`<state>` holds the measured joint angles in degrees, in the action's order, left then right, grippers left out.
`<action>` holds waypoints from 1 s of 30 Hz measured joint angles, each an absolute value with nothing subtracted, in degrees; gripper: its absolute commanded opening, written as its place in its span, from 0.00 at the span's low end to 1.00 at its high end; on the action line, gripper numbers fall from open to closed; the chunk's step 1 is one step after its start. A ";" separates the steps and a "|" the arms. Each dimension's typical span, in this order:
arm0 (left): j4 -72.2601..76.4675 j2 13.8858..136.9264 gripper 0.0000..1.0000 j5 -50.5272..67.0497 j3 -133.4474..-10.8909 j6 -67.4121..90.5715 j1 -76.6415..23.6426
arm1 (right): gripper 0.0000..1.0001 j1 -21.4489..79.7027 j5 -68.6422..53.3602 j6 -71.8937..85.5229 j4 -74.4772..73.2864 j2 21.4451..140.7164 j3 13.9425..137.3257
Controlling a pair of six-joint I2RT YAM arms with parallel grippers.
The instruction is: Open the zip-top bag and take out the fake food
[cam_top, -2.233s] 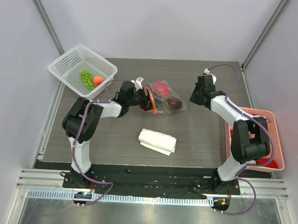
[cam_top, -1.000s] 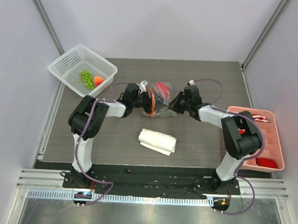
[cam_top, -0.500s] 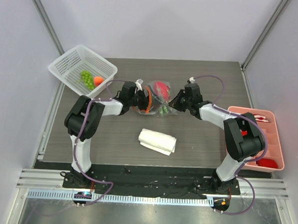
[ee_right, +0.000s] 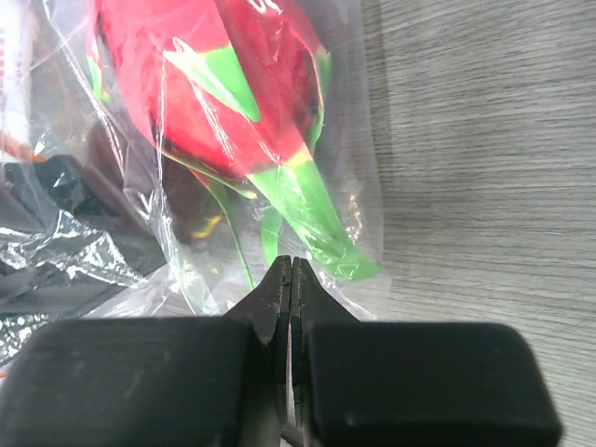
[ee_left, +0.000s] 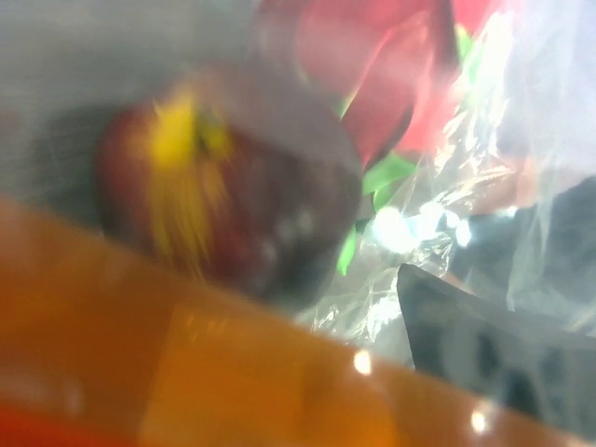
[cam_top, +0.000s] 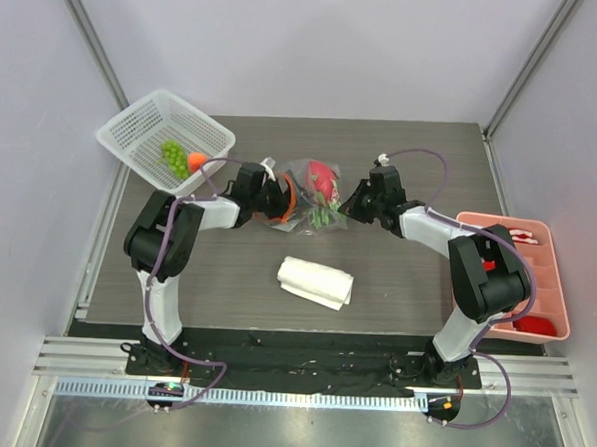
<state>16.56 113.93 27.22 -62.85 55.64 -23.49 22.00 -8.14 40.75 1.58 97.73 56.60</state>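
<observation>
Two pincers flank the zip-top bag [cam_top: 309,209]. The right gripper [ee_right: 291,279] is clenched on its clear film, with the dragon fruit [ee_right: 214,84] just beyond its tips. The left gripper [cam_top: 271,198] sits at the orange zipper strip [ee_left: 140,363]; it is open.

Taking the zip-top bag [cam_top: 310,199], with the dragon fruit [cam_top: 324,177] inside, as centre: basket [cam_top: 133,125] at ten o'clock, folded cloth [cam_top: 315,281] at six, divided tray [cam_top: 549,259] at four.

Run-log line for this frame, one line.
right gripper: shut on zip-top bag | left gripper: at zipper, jaws open | dragon fruit: in bag | grapes, orange: in white basket
</observation>
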 measured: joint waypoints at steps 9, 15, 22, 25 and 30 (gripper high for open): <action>10.31 104.88 0.80 22.26 -57.43 49.84 -23.11 | 0.04 21.98 -8.38 39.92 1.54 97.73 56.58; 9.19 103.77 0.81 23.29 -57.45 48.88 -21.39 | 0.53 22.20 -12.69 38.52 2.50 97.62 55.68; 9.04 104.07 0.89 24.49 -57.84 49.17 -20.91 | 0.64 22.68 -14.96 35.44 1.76 97.62 54.28; 8.45 104.07 0.90 24.25 -57.84 49.12 -20.86 | 0.70 22.65 -14.92 34.54 1.39 97.62 53.36; 6.31 104.12 0.84 23.20 -58.28 49.39 -20.29 | 0.69 22.65 -13.82 33.93 0.84 97.65 51.48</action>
